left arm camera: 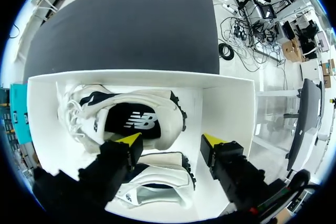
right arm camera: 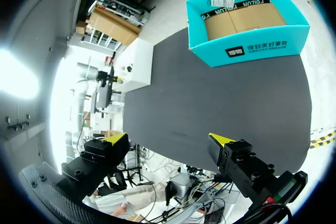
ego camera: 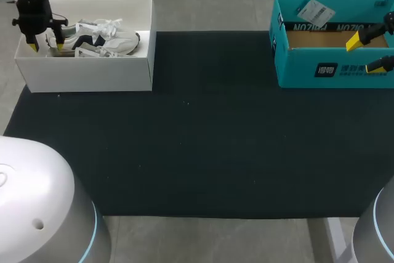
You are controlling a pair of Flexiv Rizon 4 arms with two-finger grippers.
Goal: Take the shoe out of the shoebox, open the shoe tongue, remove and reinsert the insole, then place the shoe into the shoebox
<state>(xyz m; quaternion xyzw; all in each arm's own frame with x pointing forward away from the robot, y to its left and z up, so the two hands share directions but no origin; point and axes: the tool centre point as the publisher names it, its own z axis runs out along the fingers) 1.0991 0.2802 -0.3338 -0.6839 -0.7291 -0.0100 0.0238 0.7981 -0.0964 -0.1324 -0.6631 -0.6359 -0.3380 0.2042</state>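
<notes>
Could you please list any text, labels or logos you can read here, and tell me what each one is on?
Label on the teal shoebox front: white characters, too small to read.
Dark band inside its back wall: white capitals, upside down, not surely readable.
White tag on its rim: print too small.
Insole of the shoe: a white logo, no legible word.
White shoebox: no print seen.

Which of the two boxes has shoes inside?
The white box, on the left arm's side, holds the shoes. The teal box on the right shows only bare brown cardboard inside.
</notes>
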